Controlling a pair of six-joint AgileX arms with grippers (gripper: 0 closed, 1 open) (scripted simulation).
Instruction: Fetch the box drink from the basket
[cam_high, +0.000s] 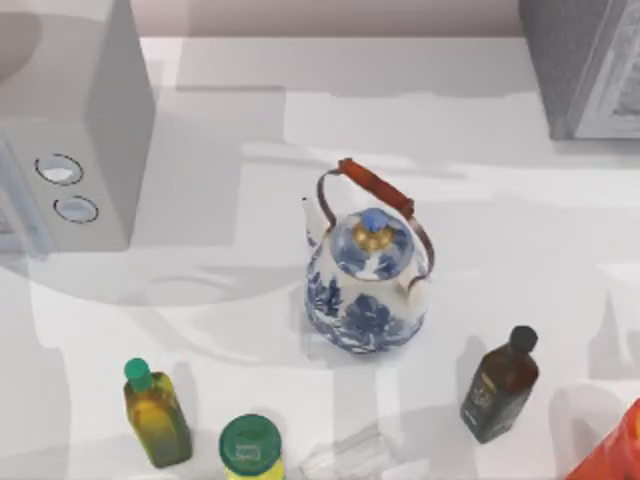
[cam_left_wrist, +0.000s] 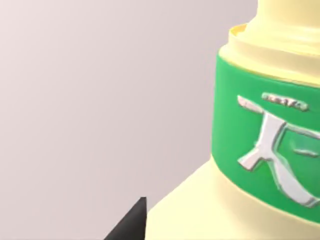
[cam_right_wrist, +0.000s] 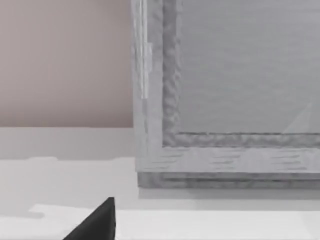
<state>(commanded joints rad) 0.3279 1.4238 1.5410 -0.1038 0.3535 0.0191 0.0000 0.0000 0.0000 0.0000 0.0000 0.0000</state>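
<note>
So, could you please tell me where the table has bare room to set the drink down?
Bare table lies between the grey appliance and the teapot, and behind the teapot. The front edge is crowded: olive bottle, green-lidded jar, dark bottle.

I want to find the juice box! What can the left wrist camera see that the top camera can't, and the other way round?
Left wrist camera alone: a round container very close, pale yellow with a green band and white lettering, plus a dark tip of the left hand. Top camera alone: a blue-and-white teapot, a dark bottle, an olive bottle, a green-lidded jar and grey appliances at the table's back corners. I can't match anything in both.
</note>
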